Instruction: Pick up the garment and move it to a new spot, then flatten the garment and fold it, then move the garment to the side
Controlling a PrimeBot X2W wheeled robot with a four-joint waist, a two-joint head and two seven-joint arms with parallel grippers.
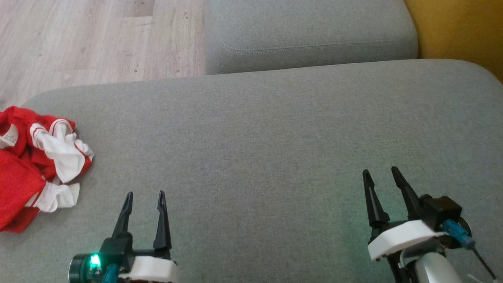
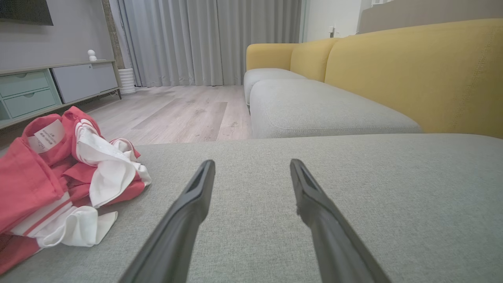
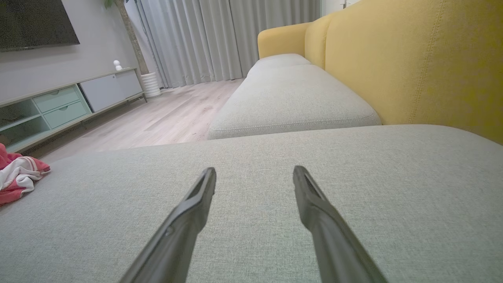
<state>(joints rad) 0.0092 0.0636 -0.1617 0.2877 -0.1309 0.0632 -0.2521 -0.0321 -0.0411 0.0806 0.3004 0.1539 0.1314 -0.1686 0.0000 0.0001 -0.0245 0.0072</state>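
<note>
A crumpled red and white garment [image 1: 37, 165] lies at the far left edge of the grey sofa cushion [image 1: 259, 129]; it also appears in the left wrist view [image 2: 59, 181] and at the left margin of the right wrist view [image 3: 17, 177]. My left gripper [image 1: 144, 193] hovers open over the cushion, just right of the garment and apart from it, with nothing between its fingers [image 2: 196, 196]. My right gripper [image 1: 380, 171] is open too, far to the right above bare cushion, its fingers [image 3: 196, 204] empty.
A second grey seat cushion [image 1: 310, 35] lies beyond, with the yellow sofa back [image 2: 412, 74] on the right. Wooden floor [image 1: 78, 43] runs past the cushion's left and far edge. A TV cabinet [image 3: 70, 102] and curtains [image 2: 204, 39] stand across the room.
</note>
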